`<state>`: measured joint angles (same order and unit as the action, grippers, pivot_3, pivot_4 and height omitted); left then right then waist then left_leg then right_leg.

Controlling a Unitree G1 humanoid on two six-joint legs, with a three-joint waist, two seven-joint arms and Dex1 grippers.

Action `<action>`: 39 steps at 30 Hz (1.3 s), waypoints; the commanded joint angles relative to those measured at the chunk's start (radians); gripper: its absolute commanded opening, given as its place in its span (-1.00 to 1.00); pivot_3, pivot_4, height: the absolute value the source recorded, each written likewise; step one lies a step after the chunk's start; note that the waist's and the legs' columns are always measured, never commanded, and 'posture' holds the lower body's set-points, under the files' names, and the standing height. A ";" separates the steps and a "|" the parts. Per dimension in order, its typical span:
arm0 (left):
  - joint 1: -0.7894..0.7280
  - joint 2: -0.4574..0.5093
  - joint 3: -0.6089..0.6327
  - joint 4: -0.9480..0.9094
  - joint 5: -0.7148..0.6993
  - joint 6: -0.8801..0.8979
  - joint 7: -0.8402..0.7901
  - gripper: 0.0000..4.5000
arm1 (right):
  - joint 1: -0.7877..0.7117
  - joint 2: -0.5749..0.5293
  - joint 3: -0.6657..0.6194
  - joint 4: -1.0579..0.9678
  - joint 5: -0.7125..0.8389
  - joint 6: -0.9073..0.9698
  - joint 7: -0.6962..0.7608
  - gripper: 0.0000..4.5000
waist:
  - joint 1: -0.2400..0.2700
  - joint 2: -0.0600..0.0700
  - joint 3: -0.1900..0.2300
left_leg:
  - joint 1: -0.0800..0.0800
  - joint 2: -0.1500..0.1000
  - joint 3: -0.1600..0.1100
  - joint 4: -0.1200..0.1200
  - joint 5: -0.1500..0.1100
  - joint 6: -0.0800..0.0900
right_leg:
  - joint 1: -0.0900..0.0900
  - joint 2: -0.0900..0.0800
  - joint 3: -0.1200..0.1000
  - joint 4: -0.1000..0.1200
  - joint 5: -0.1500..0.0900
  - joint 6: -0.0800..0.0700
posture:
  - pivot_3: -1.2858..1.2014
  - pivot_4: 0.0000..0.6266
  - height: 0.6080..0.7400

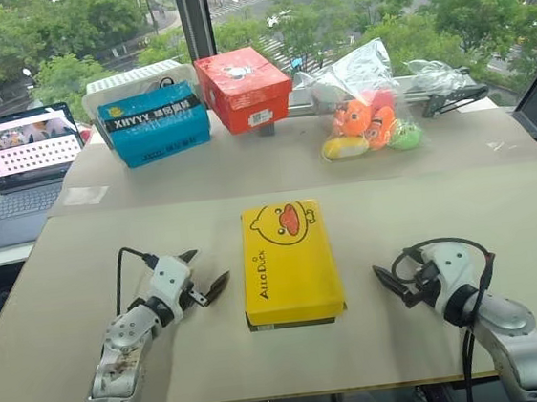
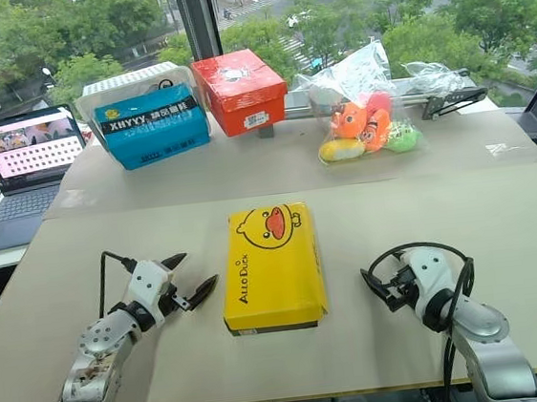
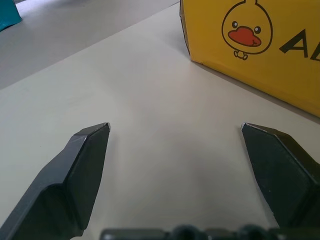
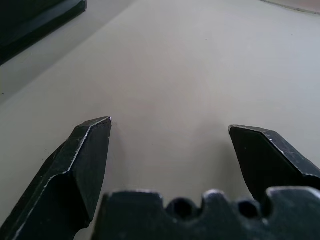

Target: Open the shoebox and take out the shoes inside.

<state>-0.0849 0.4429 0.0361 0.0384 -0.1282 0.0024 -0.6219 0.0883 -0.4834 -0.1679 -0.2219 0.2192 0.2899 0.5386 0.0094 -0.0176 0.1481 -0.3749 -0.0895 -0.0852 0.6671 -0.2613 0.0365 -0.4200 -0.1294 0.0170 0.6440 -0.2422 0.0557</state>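
"Allo Duck" on the shoebox [image 1: 289,261]; "XHYYY" on the blue box [image 1: 155,124].

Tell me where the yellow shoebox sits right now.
In the head views the shoebox lies closed on the table, near its front edge, between the open left gripper and right gripper, touching neither.

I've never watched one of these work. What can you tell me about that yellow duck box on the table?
The shoebox is a rectangular cardboard box with a bright yellow lid, a cartoon duck face at its far end, "Allo Duck" lettering along one side and a dark base showing under its near edge. Its lid is shut. It lies flat on the beige table, between the two open pincers, and neither touches it.
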 commanded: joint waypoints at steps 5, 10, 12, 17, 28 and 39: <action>-0.085 0.010 -0.009 -0.003 -0.028 0.061 -0.028 1.00 | -0.077 -0.045 -0.030 0.039 -0.013 -0.035 0.004 0.95 | 0.000 0.000 0.000 | 0.000 0.000 0.000 0.000 0.000 0.000 | 0.001 0.000 0.000 0.000 0.001 0.000 | 0.03 -0.52 0.99; -0.178 0.063 0.037 0.024 -0.022 0.046 -0.028 1.00 | -0.120 -0.093 -0.044 0.021 0.026 0.005 0.041 0.95 | -0.003 0.000 0.000 | 0.000 0.000 0.000 0.000 0.000 0.000 | -0.001 0.001 0.000 0.000 0.001 0.000 | 0.03 -0.52 0.99; -0.203 0.081 0.046 0.018 -0.041 0.047 -0.045 1.00 | -0.126 -0.109 -0.032 0.011 0.027 0.018 0.058 0.95 | -0.004 0.000 0.000 | -0.001 0.000 0.000 0.000 0.000 0.000 | -0.001 0.001 0.000 0.000 0.001 0.000 | 0.03 -0.52 0.99; -0.224 0.140 0.048 0.006 -0.081 0.037 -0.152 1.00 | -0.140 -0.142 -0.006 -0.033 0.022 0.055 0.091 0.95 | -0.007 0.000 0.000 | -0.002 0.000 0.001 0.001 0.000 0.000 | -0.002 0.000 0.000 -0.001 0.001 0.000 | 0.03 -0.52 0.99; -0.267 0.287 0.073 -0.129 -0.226 0.222 -0.331 1.00 | -0.265 -0.288 0.015 -0.160 0.050 0.201 0.175 0.95 | -0.015 -0.001 0.001 | -0.003 0.000 0.001 0.001 0.000 0.000 | -0.002 0.000 0.000 0.000 0.001 0.000 | 0.03 -0.52 0.99; -0.388 0.551 0.088 -0.315 -0.502 0.616 -0.561 1.00 | -0.315 -0.473 -0.040 -0.296 0.247 0.462 0.317 0.95 | -0.020 -0.005 0.005 | -0.007 0.000 0.000 0.003 -0.001 0.002 | -0.004 0.000 -0.001 -0.002 0.001 0.000 | 0.03 -0.52 0.99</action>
<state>-0.4503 0.9727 0.1143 -0.2338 -0.5898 0.5725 -1.1613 -0.2157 -0.9391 -0.1729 -0.4938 0.4510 0.7314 0.8472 -0.0110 -0.0227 0.1534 -0.3809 -0.0892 -0.0850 0.6698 -0.2622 0.0382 -0.4232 -0.1290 0.0160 0.6424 -0.2414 0.0558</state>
